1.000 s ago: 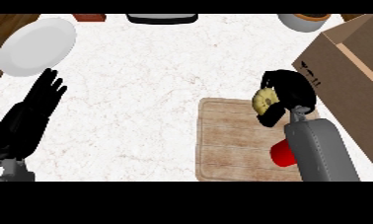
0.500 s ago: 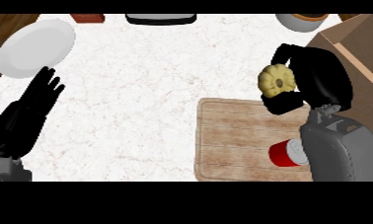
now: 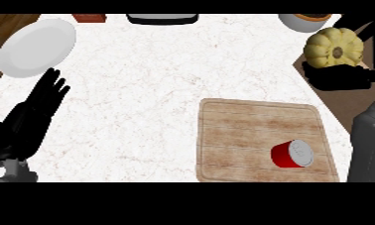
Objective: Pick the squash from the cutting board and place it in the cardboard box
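Yellow squash (image 3: 336, 46) held by right hand (image 3: 337, 78), fingers curled, over cardboard box (image 3: 333, 102); left hand (image 3: 33, 115) fingers straight, empty.

The left hand (image 3: 33, 117) and right hand (image 3: 338, 78) are black, with slim fingers (image 3: 51, 83); the forearms (image 3: 362, 144) look grey.

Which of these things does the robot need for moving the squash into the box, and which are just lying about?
Part of the job: ridged yellow squash, black right hand holding it, brown cardboard box, pale wooden cutting board.

Just lying about: red can on the board, round white plate, pale bowl at the far edge, black left hand resting open at left.
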